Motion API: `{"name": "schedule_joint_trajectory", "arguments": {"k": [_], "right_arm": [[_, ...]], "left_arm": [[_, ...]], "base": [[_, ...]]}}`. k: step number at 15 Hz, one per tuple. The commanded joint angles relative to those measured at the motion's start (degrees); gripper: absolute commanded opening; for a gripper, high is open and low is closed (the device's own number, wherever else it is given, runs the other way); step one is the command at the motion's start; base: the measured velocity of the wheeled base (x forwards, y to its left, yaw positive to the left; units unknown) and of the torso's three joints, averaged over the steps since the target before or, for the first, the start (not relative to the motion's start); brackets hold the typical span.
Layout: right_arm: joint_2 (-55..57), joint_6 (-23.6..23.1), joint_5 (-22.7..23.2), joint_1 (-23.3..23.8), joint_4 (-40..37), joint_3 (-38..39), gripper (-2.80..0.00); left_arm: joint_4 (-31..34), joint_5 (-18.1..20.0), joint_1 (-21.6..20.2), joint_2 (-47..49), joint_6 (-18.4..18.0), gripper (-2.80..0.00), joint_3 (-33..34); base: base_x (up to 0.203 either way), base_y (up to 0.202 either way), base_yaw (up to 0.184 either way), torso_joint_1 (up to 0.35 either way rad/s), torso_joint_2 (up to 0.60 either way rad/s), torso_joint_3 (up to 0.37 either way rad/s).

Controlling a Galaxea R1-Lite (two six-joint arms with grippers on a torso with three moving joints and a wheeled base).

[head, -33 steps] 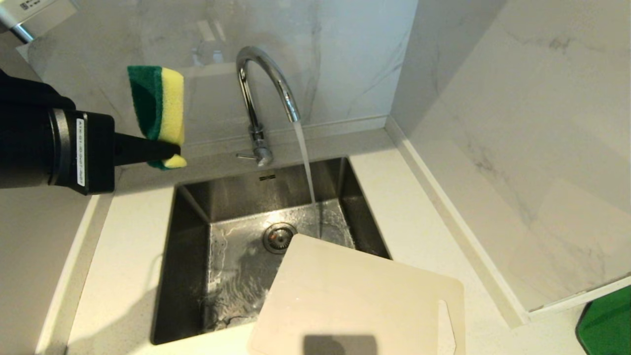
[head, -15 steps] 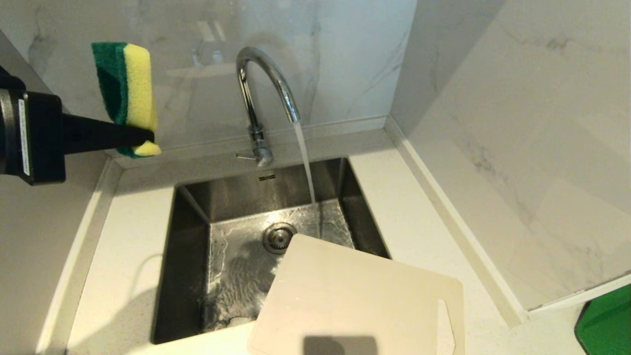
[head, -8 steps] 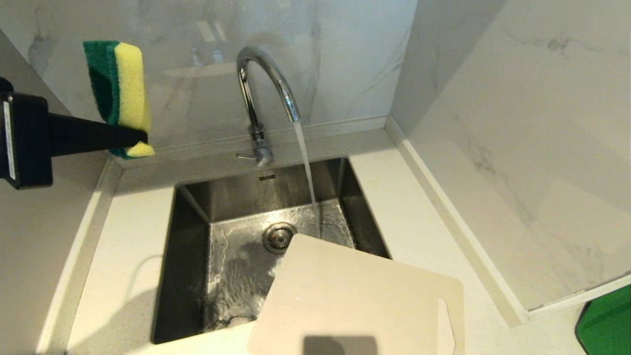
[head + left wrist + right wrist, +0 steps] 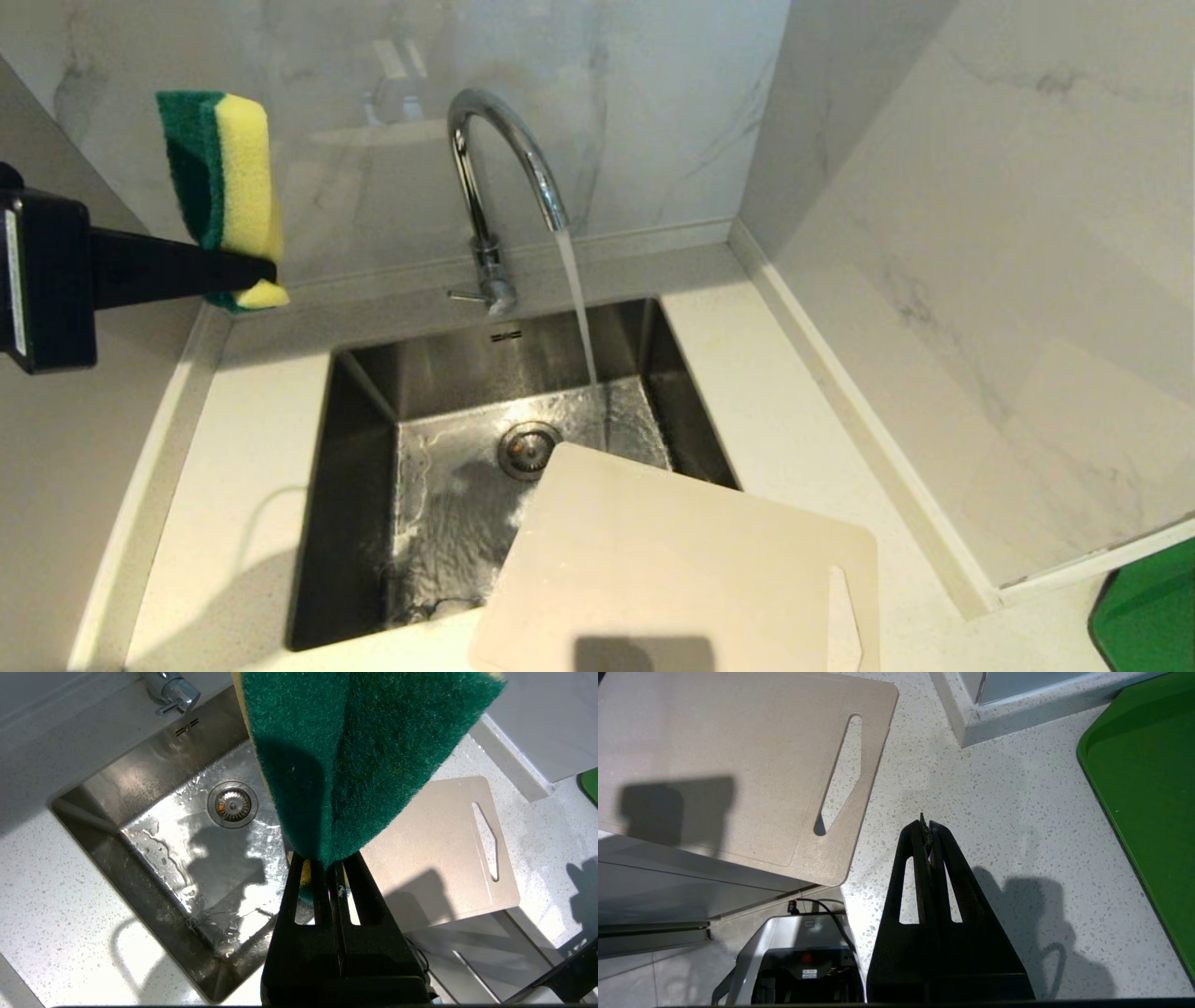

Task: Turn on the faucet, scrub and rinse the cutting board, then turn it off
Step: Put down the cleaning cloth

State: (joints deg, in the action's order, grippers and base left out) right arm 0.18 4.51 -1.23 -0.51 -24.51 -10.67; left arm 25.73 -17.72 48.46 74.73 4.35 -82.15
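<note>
The chrome faucet (image 4: 495,159) stands behind the sink (image 4: 359,420), and a stream of water (image 4: 579,308) runs from its spout into the basin. The beige cutting board (image 4: 672,569) lies flat across the sink's front right corner and the counter, slot handle to the right. High at the left, away from the faucet, my left gripper (image 4: 266,271) is shut on the lower end of a green and yellow sponge (image 4: 224,187). That sponge (image 4: 355,756) fills the left wrist view above the board (image 4: 444,849). My right gripper (image 4: 927,828) is shut and empty over the counter beside the board's (image 4: 728,756) handle end.
A green tray (image 4: 1148,788) lies on the counter to the right of the board, also at the head view's corner as the tray (image 4: 1148,616). Marble walls close the back and right. The drain (image 4: 232,804) sits in the wet basin.
My left gripper has carried the sponge to the left, away from the faucet, and has nearly stopped over the last half second. Water keeps running; the board has not moved.
</note>
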Motion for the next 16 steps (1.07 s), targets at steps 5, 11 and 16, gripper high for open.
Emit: {"name": "schedule_joint_trajectory", "arguments": {"k": [5,11,16], "right_arm": [[-0.09,-0.02,0.00,-0.02,-0.54,0.03,-2.80],[-0.09,-0.02,0.00,-0.02,-0.54,0.03,-2.80],[-0.09,-0.02,0.00,-0.02,-0.54,0.03,-2.80]], "left_arm": [[0.19,-0.04,-0.03,2.62,-0.05,-2.80,0.50],[0.05,-0.21,0.06,5.28,-0.52,-2.80,0.03],[0.00,0.05,-0.03,9.87,-3.03,-2.80,-5.30]], "base": [[0.000,0.000,0.000,0.000,0.00,0.000],[0.000,0.000,0.000,0.000,0.00,0.000],[0.000,0.000,0.000,0.000,0.00,0.000]]}}
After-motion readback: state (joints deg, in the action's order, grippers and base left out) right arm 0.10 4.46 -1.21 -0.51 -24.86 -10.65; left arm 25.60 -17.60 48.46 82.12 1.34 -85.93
